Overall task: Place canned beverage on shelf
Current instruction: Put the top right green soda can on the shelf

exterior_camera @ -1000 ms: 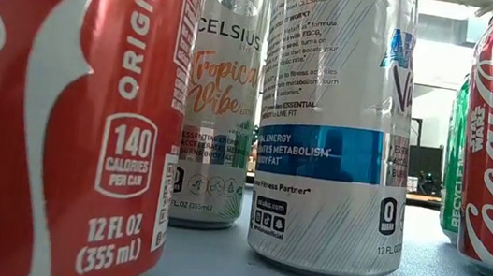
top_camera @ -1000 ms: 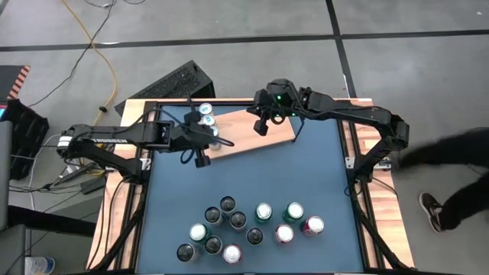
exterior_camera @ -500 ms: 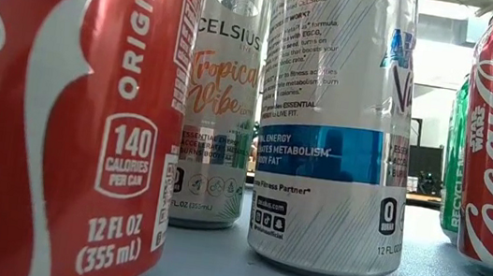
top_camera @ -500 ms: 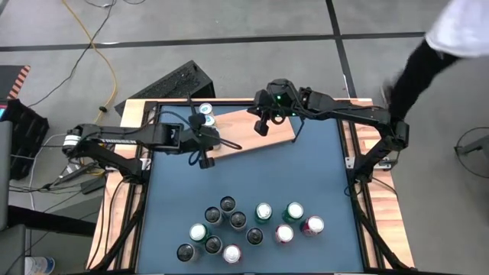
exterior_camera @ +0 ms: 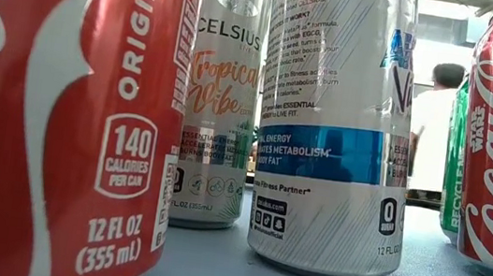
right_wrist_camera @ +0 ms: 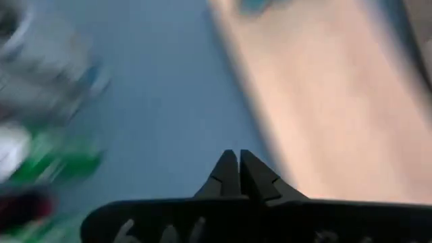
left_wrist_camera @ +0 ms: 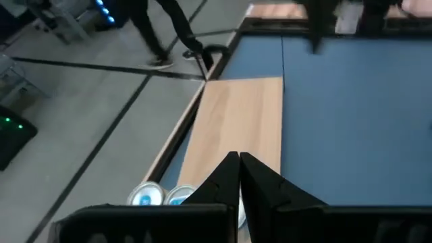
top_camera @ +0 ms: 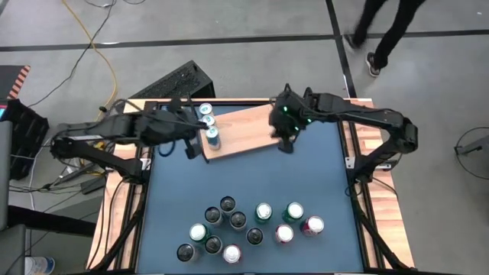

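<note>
Left fingers: the left gripper (top_camera: 189,150) is hanging with its fingers (left_wrist_camera: 229,177) pressed together and holding nothing, just beside the shelf's left end and the cans standing there.
Right fingers: the right gripper (top_camera: 284,144) is hovering over the shelf's right end, its fingers (right_wrist_camera: 237,177) likewise together and empty.
Shelf: the shelf (top_camera: 244,128) is lying at the far side of the desk (top_camera: 244,179), a pale wooden board between the two arms.
Cans on shelf: three cans (top_camera: 208,123) are standing close together on its left end; the rest of the board is showing bare wood.
Cans waiting: a cluster of cans (top_camera: 248,228) is standing on the near part of the desk, well apart from the shelf; the low view is looking through them from close up, with a red can (exterior_camera: 51,114) at one side.
Step in hand: judging by the empty fingers, one placement is looking finished and neither arm is carrying a can.
Next move: it is calling for one arm to reach to the near cluster, spread its fingers around one upright can without knocking its neighbours, and lift it.
Background: a person (top_camera: 382,27) is walking on the floor beyond the desk.
</note>
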`<state>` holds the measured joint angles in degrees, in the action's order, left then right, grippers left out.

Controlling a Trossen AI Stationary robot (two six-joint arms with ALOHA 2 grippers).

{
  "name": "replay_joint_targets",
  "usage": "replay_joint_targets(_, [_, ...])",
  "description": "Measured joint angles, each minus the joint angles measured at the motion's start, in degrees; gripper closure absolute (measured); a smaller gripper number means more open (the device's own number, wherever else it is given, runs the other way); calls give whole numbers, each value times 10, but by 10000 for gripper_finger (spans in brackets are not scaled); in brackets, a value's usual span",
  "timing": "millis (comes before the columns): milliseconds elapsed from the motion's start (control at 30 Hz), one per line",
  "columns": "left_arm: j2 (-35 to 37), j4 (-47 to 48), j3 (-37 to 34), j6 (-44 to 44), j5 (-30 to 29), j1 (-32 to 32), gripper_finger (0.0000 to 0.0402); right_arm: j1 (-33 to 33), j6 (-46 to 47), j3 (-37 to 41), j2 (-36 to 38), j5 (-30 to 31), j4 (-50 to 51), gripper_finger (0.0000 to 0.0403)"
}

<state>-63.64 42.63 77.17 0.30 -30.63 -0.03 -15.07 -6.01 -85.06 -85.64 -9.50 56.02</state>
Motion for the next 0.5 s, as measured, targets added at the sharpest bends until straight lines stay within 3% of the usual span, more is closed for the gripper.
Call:
replay_joint_targets(133, [33, 13, 0, 1, -1, 0, 392, 64, 69, 0, 5, -27, 83, 372])
replay_joint_targets(267, [69, 35, 0, 22, 45, -7, 365, 156, 191, 0, 10, -17, 90, 313])
replay_joint_targets(500, [115, 103, 0, -19, 153, -7, 302, 299, 396, 0, 0, 71, 48, 176])
